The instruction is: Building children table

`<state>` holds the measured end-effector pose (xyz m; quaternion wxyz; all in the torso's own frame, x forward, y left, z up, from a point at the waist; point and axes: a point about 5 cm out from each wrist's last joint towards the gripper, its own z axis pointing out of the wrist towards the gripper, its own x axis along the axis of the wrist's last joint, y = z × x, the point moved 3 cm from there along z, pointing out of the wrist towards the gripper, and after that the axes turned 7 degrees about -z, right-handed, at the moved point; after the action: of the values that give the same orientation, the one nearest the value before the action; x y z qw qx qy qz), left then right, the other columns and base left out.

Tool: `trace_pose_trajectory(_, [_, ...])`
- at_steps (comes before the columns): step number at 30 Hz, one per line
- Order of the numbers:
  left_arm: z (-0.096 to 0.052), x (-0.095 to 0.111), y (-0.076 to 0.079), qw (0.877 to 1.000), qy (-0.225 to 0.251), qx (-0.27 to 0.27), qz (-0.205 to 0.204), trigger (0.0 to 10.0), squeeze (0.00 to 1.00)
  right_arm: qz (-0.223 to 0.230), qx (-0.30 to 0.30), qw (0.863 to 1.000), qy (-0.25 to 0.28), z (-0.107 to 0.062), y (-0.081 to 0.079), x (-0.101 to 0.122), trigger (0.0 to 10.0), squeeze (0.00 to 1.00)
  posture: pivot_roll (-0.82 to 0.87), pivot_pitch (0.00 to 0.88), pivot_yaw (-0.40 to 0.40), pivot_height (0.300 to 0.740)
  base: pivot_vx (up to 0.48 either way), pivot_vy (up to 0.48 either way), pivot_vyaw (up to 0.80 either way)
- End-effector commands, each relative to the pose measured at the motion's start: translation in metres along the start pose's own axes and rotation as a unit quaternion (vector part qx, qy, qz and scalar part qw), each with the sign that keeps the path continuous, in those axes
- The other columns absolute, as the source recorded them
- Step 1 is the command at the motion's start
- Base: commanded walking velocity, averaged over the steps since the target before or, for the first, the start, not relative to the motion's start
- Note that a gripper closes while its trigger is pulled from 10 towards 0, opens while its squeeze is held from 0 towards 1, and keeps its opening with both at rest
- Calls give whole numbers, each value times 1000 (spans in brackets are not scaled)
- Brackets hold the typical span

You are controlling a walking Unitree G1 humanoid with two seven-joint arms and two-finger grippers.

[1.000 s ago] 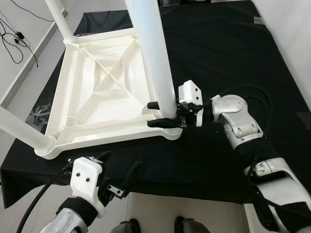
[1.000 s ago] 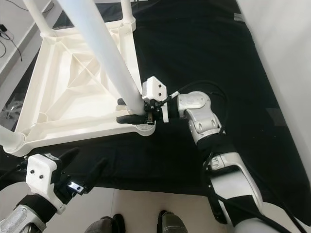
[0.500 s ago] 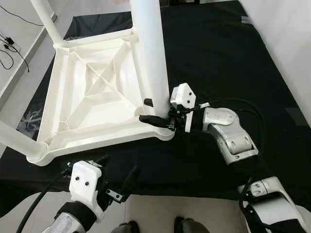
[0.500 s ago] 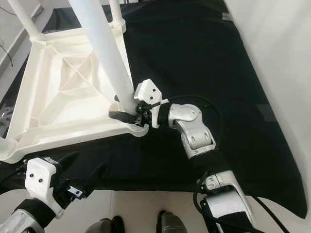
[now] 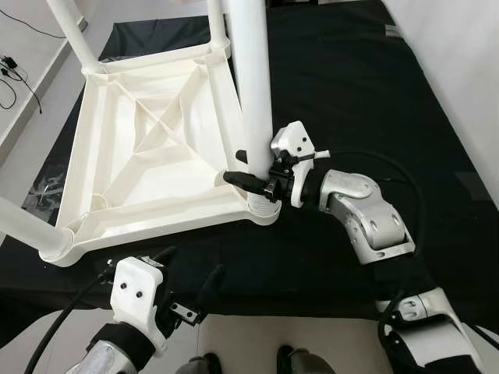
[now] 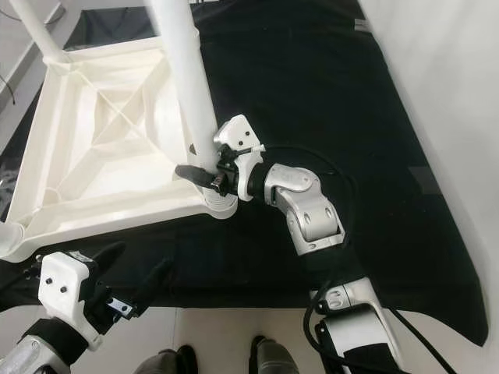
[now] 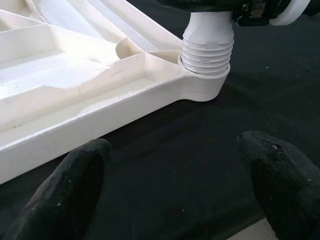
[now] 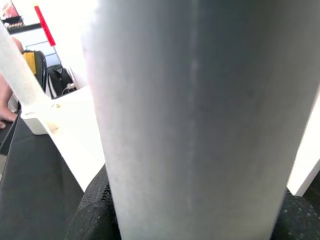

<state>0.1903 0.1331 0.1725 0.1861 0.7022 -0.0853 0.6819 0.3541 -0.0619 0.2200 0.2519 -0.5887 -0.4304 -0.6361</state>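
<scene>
You have the white table top (image 5: 148, 160) lying upside down on the black cloth (image 5: 351, 93), ribbed underside up, with white legs standing in its corners. Your right gripper (image 5: 251, 168) is clamped around the near-right leg (image 5: 251, 78) just above its socket, one black finger (image 5: 242, 180) crossing in front of the tube and the other behind it. The right wrist view gives you what the head views cannot: the leg (image 8: 195, 120) seen from close up, with the black pads (image 8: 92, 210) pressed against it on both sides, so the grip is firm.

Your left gripper (image 5: 187, 284) hangs low at the near edge of the cloth, fingers spread apart and holding nothing. Its wrist camera shows you the joint itself (visible just below the right gripper in the head views): the threaded collar (image 7: 207, 50) of the leg sits in the corner socket (image 7: 202, 87), with several thread ridges exposed above the rim. The two black fingertips (image 7: 70, 192) frame that view, well apart from the table top's edge.

A far leg (image 5: 70, 31) rises at the back-left corner, and another (image 5: 27, 226) at the near-left.
</scene>
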Motion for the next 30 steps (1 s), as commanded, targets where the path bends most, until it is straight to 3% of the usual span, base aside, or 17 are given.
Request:
trace_pose_trajectory(1, [-2,-3,1,1000,-12,-1,-4,10000,0,85,-7,991,-98,-3,-15,-59,10000,0,23,322,32,740,0,0,0])
trace_pose_trajectory(4, [-3,-3,1,1000,-13,-1,-3,10000,0,93,-61,990,-90,-4,-20,-62,10000,0,20,321,31,740,0,0,0])
trace_pose_trajectory(12, [-2,-4,0,1000,-14,-1,-3,10000,0,92,-77,992,-34,-1,-38,-46,10000,0,18,318,35,740,0,0,0])
trace_pose_trajectory(15, [-1,-4,-1,1000,-14,-2,-1,10000,0,8,-20,999,29,1,-49,-24,10000,0,20,310,36,740,0,0,0])
trace_pose_trajectory(22, [0,-5,-1,1000,-13,-2,1,10000,0,-87,61,993,46,-6,-51,-11,10000,0,19,301,33,740,0,0,0])
trace_pose_trajectory(30, [-2,-5,0,1000,-15,-2,3,10000,0,-111,116,986,41,-20,-27,-14,10000,0,27,295,36,740,0,0,0])
